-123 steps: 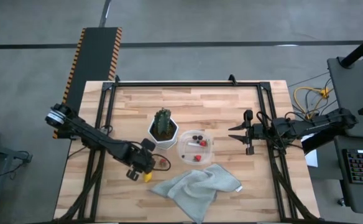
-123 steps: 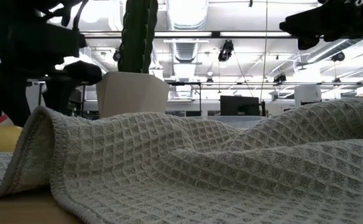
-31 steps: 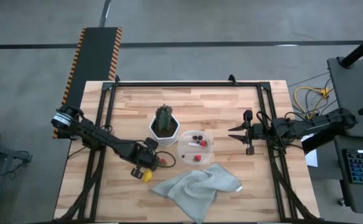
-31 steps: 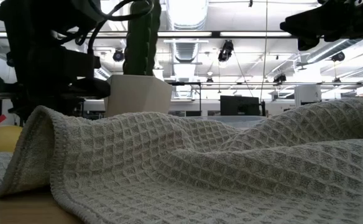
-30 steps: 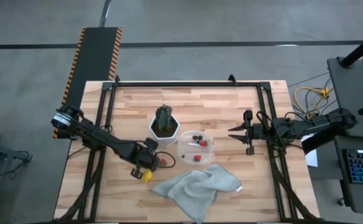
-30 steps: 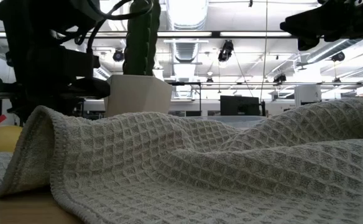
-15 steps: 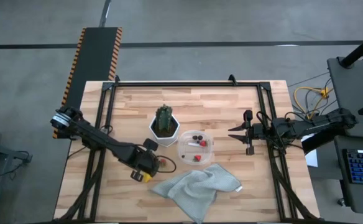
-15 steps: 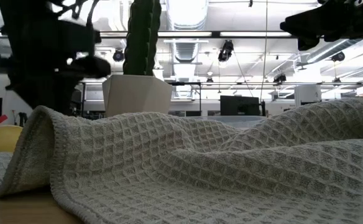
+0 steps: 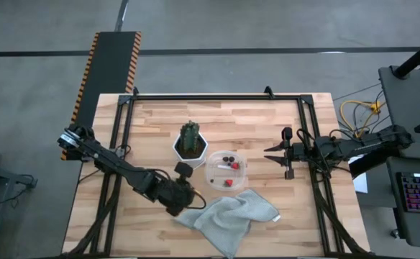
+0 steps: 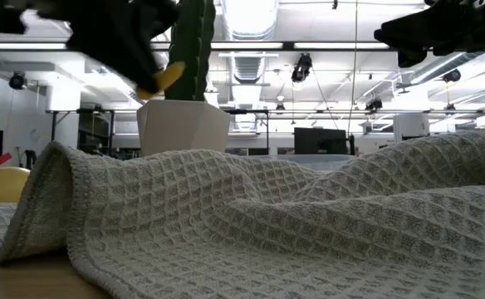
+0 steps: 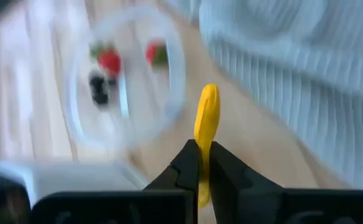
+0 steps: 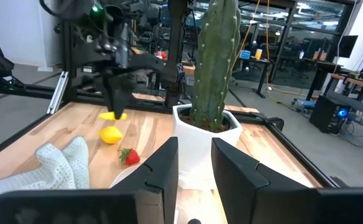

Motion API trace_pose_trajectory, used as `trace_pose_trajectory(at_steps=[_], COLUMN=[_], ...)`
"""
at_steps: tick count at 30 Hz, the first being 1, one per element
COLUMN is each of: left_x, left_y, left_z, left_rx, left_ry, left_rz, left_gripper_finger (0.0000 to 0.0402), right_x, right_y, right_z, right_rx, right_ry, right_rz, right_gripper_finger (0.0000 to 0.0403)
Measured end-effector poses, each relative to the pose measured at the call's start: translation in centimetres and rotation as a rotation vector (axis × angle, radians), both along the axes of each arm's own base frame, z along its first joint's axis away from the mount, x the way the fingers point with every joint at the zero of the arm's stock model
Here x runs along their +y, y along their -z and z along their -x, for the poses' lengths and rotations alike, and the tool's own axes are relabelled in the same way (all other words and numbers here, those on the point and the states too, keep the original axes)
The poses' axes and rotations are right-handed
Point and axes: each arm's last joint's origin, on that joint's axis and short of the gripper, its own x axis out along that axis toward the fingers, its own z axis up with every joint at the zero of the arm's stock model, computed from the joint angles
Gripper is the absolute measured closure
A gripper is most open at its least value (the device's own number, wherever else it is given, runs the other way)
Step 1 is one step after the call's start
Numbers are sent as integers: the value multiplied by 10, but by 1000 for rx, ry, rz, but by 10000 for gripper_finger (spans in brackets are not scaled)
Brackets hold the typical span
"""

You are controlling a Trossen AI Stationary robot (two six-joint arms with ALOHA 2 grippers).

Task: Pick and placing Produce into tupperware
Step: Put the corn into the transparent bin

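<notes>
My left gripper [image 11: 204,150] is shut on a thin yellow piece [image 11: 206,115] and hangs above the table beside the towel's left edge [image 9: 180,196]. The clear tub [image 9: 226,171] holds two strawberries [image 9: 234,165] and dark berries [image 9: 226,159]. It rests on its base, right of the cactus pot [image 9: 189,151]. In the right wrist view a second yellow piece [image 12: 111,134] and a strawberry [image 12: 128,156] lie on the wood. My right gripper [image 9: 269,154] is open and empty, to the right of the tub. My left gripper pinches the yellow piece by one end [image 11: 204,163] between its two fingers. The rest of the piece sticks out past the fingertips. In the low view the piece [image 10: 167,77] hangs below the dark fingers [image 10: 134,50], lifted clear of the table.
A crumpled grey waffle towel [image 9: 228,214] lies in front of the tub and fills the low view [image 10: 292,224]. The green cactus [image 12: 215,62] in its white pot [image 12: 203,146] stands close to the tub's left. Black frame rails [image 9: 307,137] run along the table's sides.
My left gripper has risen from the table with the yellow piece held in its fingers and has gone toward the table's right, toward the towel's edge and the tub. The piece now hangs clear of the wood. My right arm has kept still.
</notes>
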Motion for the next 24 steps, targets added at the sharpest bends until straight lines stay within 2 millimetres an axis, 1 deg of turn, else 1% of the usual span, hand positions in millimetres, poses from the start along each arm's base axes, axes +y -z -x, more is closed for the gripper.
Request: trace_pose_trajectory(at_steps=[2,6,9,14,19,24], left_x=[-3,-5,1,14,19,22], left_y=[-1,2,5,4,13,27], left_z=[-6,-15,-24,-44,-59,-74], left_rx=[-54,-97,-126,-229,-258,-235], left_ry=[28,65,52,43,79,52], left_rz=[-17,-73,-130,-154,-183,-230], left_gripper_finger=[401,401,401,401,401,401], right_x=[0,0,0,0,0,0], right_y=[0,0,0,-1,0,0], right_z=[0,0,0,0,0,0], right_rx=[0,0,-1,-5,-4,-2], right_ry=[0,0,3,4,4,4], right_rz=[0,0,0,-1,-6,-8], right_gripper_finger=[310,308,310,316,313,308])
